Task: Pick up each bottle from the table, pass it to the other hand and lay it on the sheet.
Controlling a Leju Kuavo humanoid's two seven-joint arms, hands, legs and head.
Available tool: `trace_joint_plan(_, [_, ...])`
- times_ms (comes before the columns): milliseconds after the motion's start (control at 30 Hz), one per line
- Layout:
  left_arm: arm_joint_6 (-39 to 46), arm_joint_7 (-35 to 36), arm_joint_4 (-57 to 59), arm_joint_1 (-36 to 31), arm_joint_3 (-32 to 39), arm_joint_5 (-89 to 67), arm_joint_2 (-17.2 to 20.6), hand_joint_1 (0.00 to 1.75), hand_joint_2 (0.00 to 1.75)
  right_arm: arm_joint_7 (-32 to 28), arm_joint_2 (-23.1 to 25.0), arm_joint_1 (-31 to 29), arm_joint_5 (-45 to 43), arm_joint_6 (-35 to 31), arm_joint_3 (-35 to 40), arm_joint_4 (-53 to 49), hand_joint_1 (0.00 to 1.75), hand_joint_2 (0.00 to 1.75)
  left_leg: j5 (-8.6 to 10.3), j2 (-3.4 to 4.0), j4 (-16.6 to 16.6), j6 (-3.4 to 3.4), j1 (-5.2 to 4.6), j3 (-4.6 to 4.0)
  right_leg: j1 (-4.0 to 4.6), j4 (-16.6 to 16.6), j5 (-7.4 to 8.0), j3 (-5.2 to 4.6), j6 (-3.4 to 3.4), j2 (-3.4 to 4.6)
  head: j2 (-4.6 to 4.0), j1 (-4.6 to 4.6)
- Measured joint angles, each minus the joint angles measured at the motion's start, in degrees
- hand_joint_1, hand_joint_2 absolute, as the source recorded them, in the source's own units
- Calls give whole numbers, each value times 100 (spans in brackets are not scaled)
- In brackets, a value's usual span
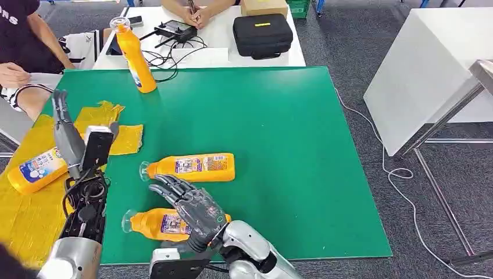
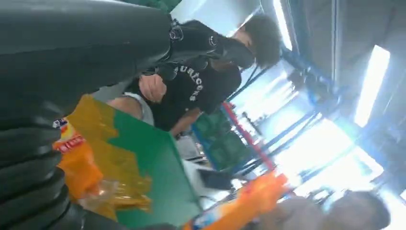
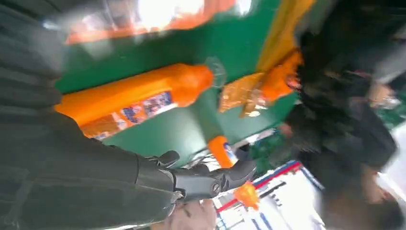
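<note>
Head view: right hand point(image 1: 192, 206) empty, fingers spread, hovers over near bottle point(image 1: 152, 224), between it and second bottle point(image 1: 192, 167) just beyond; likely lining up pick. Left hand point(image 1: 67, 131) raised, empty, fingers apart, beside bottle on sheet point(image 1: 36, 170), free to receive handover. Upright bottle point(image 1: 135, 55) far ahead on worktop point(image 1: 290, 145).

Right wrist view: lying bottle point(image 3: 134, 93) just past hand, untouched.

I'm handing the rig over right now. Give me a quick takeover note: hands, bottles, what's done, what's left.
Right hand: open, spread over the nearest lying bottle, not gripping it.
Left hand: raised above the yellow sheet, holding nothing.
Done: one bottle on the sheet.
Left: nearest lying bottle, second lying bottle on the green mat, and the upright bottle at the far edge. Each needs pickup, hand-over, laying down.
</note>
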Motion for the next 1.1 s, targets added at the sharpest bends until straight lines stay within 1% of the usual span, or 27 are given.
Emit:
trace_joint_plan(100, [-9,66,-637,241,-185,154,-106,0,175,93,59,-41,187,-134,4,250,0,175,0,-4,0,0,1,-1,1,0,0,1,0,-4,2,0])
trace_joint_plan(200, [-9,74,-987,355,-280,191,-154,0,175,144,100,-60,278,-158,6,383,0,175,0,-2,0,0,1,-1,0,0,0,0,0,-3,2,0])
trace_joint_plan(333, [-48,96,-1411,507,-493,285,-202,0,175,552,173,-112,782,-237,37,633,0,175,0,-1,0,0,1,-1,0,0,0,1,0,-4,2,0])
trace_joint_plan(467, [-70,278,-1830,654,-726,342,-250,0,175,906,291,-204,1243,-241,41,1033,0,175,0,-2,0,0,1,-2,0,0,0,1,0,-4,2,0])
trace_joint_plan(567, [-72,321,-2007,707,-829,357,-274,0,175,1082,356,-253,1463,-230,41,1279,0,175,0,-2,0,0,1,-2,0,0,0,1,0,-4,2,-2])
trace_joint_plan(733, [-75,334,-2164,776,-930,408,-309,0,175,1277,439,-296,1697,-1,41,1642,0,175,0,-2,0,0,1,-2,0,0,0,1,0,-4,2,0])
trace_joint_plan(933, [-68,324,-2243,797,-971,462,-355,0,175,1343,474,-341,1817,139,44,1889,0,175,0,-1,0,0,1,-2,0,0,0,1,0,-4,2,0])
trace_joint_plan(1100, [-55,304,-2300,802,-995,565,-401,0,175,1415,503,-365,1944,382,48,2069,0,175,0,-2,0,0,1,-2,0,0,0,1,0,-4,2,0])
